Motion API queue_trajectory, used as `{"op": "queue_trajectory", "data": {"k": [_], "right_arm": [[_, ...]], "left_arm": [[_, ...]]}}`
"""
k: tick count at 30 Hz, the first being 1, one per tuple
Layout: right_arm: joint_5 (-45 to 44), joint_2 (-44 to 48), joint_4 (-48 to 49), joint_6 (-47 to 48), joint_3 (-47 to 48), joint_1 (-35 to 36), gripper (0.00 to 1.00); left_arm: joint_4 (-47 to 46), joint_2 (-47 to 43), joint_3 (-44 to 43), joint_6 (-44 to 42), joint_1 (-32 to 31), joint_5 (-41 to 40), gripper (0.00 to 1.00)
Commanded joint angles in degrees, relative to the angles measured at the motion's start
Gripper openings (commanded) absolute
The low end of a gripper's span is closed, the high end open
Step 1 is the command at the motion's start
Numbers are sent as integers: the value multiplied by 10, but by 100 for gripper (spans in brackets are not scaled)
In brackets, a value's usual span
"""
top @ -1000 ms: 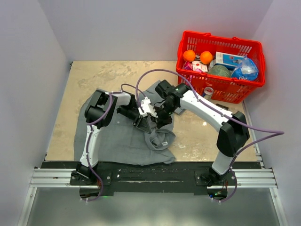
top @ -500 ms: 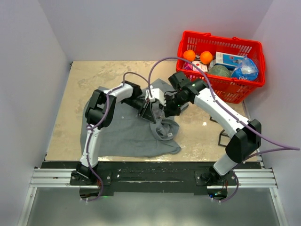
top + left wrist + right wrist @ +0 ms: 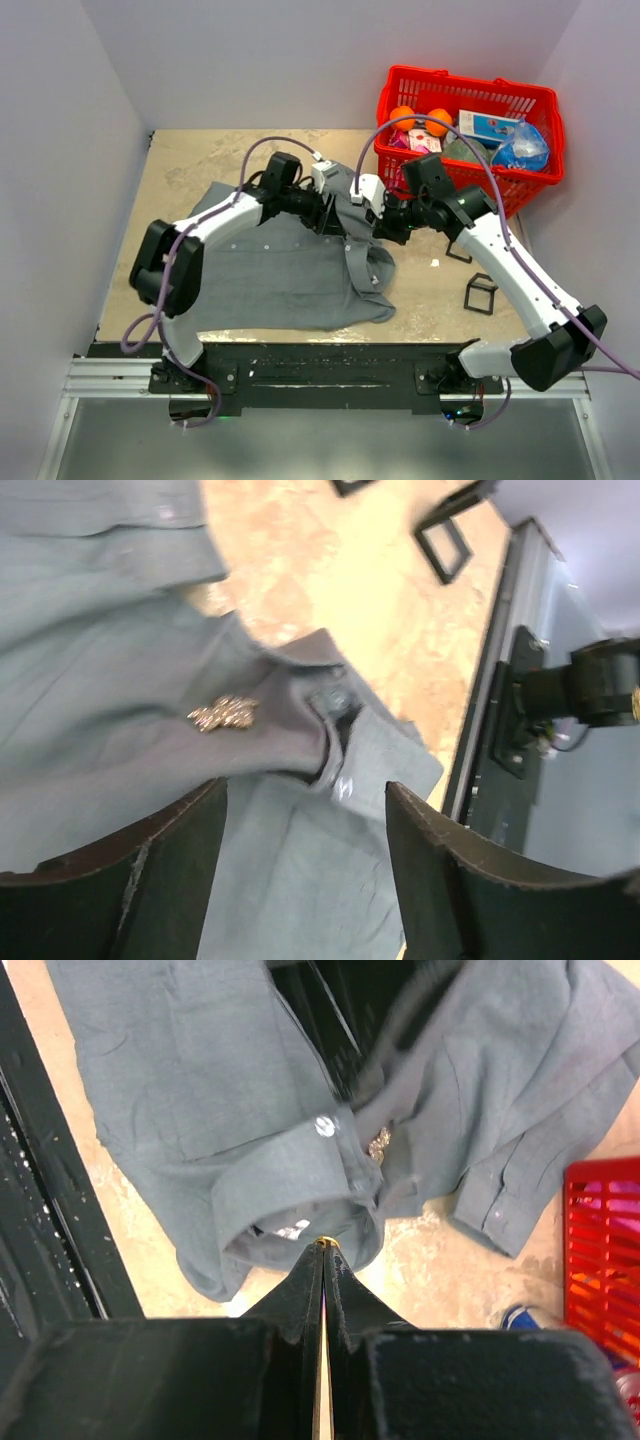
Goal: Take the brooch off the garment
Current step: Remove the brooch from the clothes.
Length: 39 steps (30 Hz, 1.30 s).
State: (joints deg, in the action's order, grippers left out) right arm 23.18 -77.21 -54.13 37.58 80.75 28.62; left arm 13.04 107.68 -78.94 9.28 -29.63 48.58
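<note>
The grey shirt (image 3: 265,270) lies spread on the table, its collar end bunched up between the two grippers. A small glittery gold brooch (image 3: 222,714) sits pinned on the cloth near the collar, and the right wrist view shows the brooch (image 3: 378,1145) beside a white button (image 3: 324,1126). My left gripper (image 3: 302,800) hovers over the shirt (image 3: 110,680), open, with nothing between its fingers. My right gripper (image 3: 322,1245) is shut, a tiny gold piece pinched at its tips right against the collar edge. From above, the left gripper (image 3: 333,213) and right gripper (image 3: 385,222) nearly meet; the brooch is hidden there.
A red basket (image 3: 465,90) of groceries stands at the back right, close behind the right arm. Two small black open frames (image 3: 480,295) lie on the table to the right of the shirt. Grey walls close in both sides.
Both arms moved rightward and toward the back, dragging the shirt's collar end with them. The left gripper opened and let go of the cloth. The right stayed shut.
</note>
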Motion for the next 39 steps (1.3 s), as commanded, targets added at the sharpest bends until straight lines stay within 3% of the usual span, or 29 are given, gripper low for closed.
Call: {"op": "queue_trajectory", "data": {"k": [1,4,10,13,15,20,24,30,33,36,39], "right_arm": [[-15,36,32,-24,-18,1,0],[-15,48,50,-31,-22,-1,0],[-14,72,90,-59,-41,-18,0],[-14,83,89,-60,-40,-30,0],[-14,87,92,-65,-44,-36,0],[-11,106,103,-75,-57,-57,0],[-16,116,94,-73,-57,-73,0],[-17,122,95,-73,-67,-81,0],[-17,123,104,-77,-74,-82,0],[-19,123,108,-80,-77,-87,0],[-17,123,110,-81,-82,-88,0]], "left_arm": [[-29,-120,66,-18,3,-116,71],[43,-140,102,-88,-8,-125,69],[53,-104,144,-134,-74,-167,42],[60,-83,142,-150,-86,-192,33],[68,-68,129,-154,-88,-188,33],[51,-13,77,-150,-122,-179,37],[69,45,-60,-147,-148,-153,36],[88,114,-160,-136,-163,-125,33],[79,125,-149,-131,-163,-117,41],[74,118,-127,-132,-163,-119,58],[62,100,-109,-141,-163,-132,64]]}}
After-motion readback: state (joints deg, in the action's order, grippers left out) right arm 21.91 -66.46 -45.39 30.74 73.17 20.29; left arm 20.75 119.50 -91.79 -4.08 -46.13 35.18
